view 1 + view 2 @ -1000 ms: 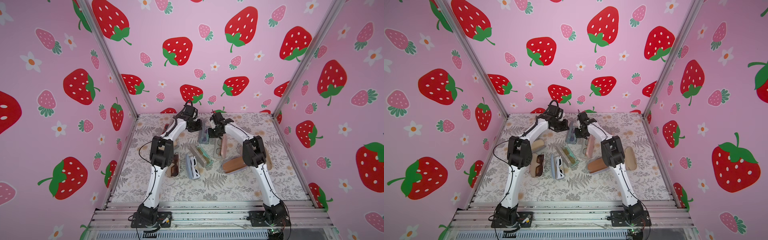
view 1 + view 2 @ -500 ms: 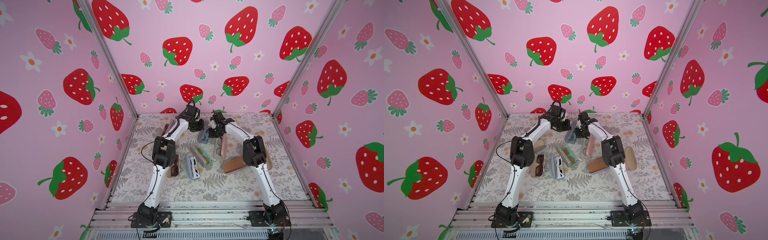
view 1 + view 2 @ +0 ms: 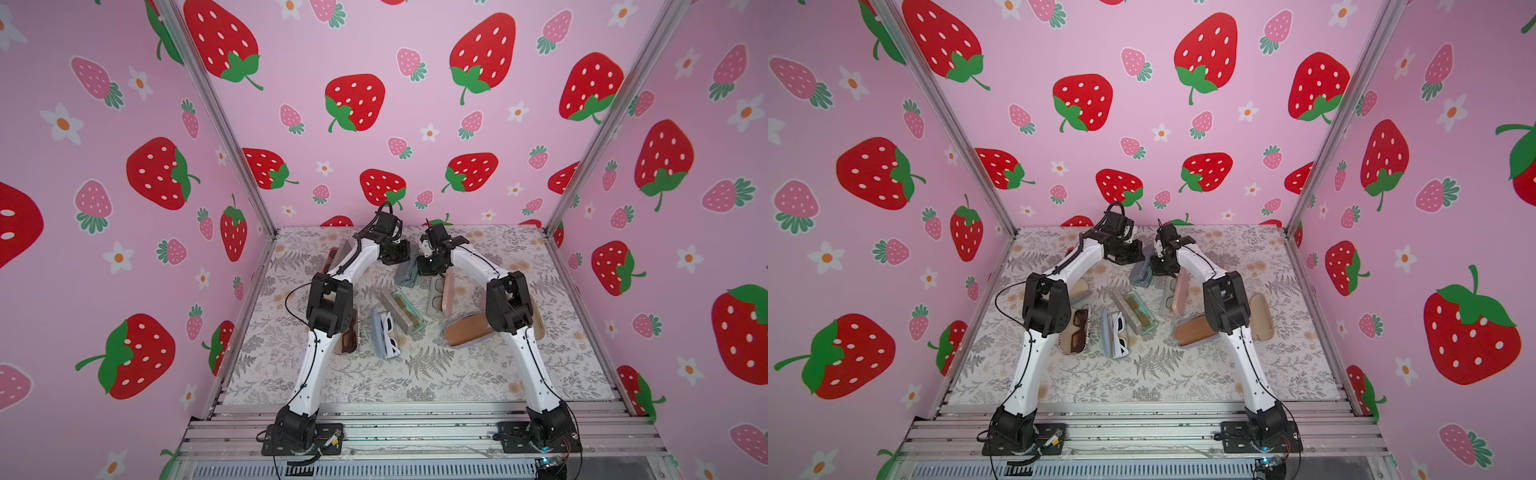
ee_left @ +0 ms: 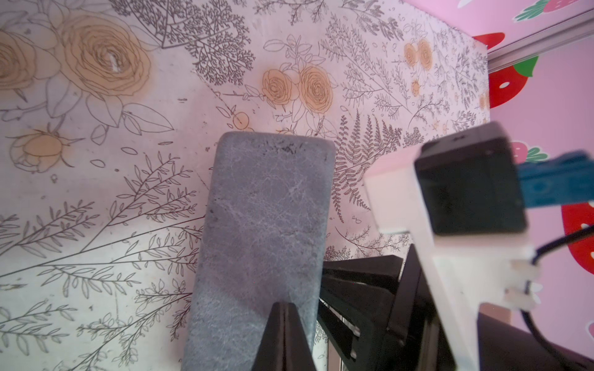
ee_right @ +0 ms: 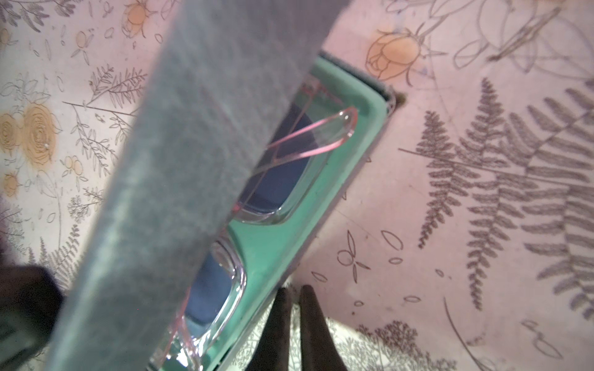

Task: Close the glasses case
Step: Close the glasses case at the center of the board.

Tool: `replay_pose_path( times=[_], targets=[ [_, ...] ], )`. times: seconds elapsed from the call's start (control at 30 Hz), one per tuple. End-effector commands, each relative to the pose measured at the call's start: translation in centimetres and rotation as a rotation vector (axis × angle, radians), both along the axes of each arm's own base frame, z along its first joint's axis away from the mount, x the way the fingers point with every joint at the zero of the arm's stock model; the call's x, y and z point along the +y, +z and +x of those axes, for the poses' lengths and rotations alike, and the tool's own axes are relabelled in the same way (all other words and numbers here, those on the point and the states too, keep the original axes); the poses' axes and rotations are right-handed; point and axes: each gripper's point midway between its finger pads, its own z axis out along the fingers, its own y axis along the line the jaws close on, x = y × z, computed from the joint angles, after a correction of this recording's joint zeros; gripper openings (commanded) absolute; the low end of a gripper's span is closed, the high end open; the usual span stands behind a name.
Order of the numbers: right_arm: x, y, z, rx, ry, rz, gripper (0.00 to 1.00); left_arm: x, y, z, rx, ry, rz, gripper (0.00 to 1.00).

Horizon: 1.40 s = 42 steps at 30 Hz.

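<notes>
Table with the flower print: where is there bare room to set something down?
The wide front strip of the table, between the brown case and the metal rail, is bare; so is the far right corner. The middle is crowded with open cases near the grey case.

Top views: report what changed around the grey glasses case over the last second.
The left arm swung its elbow slightly inward, and the left gripper, shut, edged towards the grey glasses case, its tip over the lid. Nothing was grasped or released. The right gripper stayed beside the case's teal rim, nearly shut. The lid is still ajar over the glasses. The brown case did not move.
</notes>
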Motion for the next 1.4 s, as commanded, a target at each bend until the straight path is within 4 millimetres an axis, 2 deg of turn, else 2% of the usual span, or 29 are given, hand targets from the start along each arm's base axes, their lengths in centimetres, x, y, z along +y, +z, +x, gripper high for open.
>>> replay_pose_path(
  times=[0.0, 0.43, 0.57, 0.7, 0.8, 0.93, 1.0, 1.03, 1.17, 1.37],
  targets=[
    [1.3, -0.4, -0.5, 0.024, 0.032, 0.037, 0.12, -0.7, -3.4, -1.4, 0.083, -0.016, 0.038, 0.00],
    [1.2, -0.3, -0.5, 0.022, 0.030, 0.039, 0.14, -1.0, -5.7, -1.7, 0.125, -0.014, 0.038, 0.00],
    [1.1, 0.0, -0.5, 0.017, 0.023, 0.038, 0.14, -0.8, -5.2, -1.5, 0.116, -0.009, 0.036, 0.00],
    [1.0, 2.0, -0.6, -0.021, 0.012, 0.057, 0.17, -0.4, -2.8, -1.2, 0.072, 0.005, 0.036, 0.01],
    [0.6, 4.6, -0.8, -0.066, 0.004, 0.067, 0.21, 0.2, -0.2, -1.0, 0.025, 0.019, 0.035, 0.28],
    [-0.2, 8.6, -1.7, -0.135, -0.002, 0.081, 0.32, 1.0, 3.1, -0.9, -0.040, 0.026, 0.058, 0.71],
    [-0.6, 10.5, -2.3, -0.167, -0.001, 0.088, 0.37, 1.2, 4.0, -1.1, -0.058, 0.024, 0.070, 0.85],
    [-0.8, 11.5, -2.6, -0.183, 0.000, 0.092, 0.39, 1.3, 4.2, -1.1, -0.063, 0.021, 0.077, 0.99],
    [-1.4, 14.4, -4.0, -0.223, 0.012, 0.098, 0.49, 1.2, 4.0, -1.4, -0.070, -0.014, 0.132, 1.00],
    [-2.8, 17.4, -6.3, -0.268, 0.005, 0.090, 0.51, 0.6, 1.1, -2.0, -0.045, -0.083, 0.270, 1.00]
  ],
)
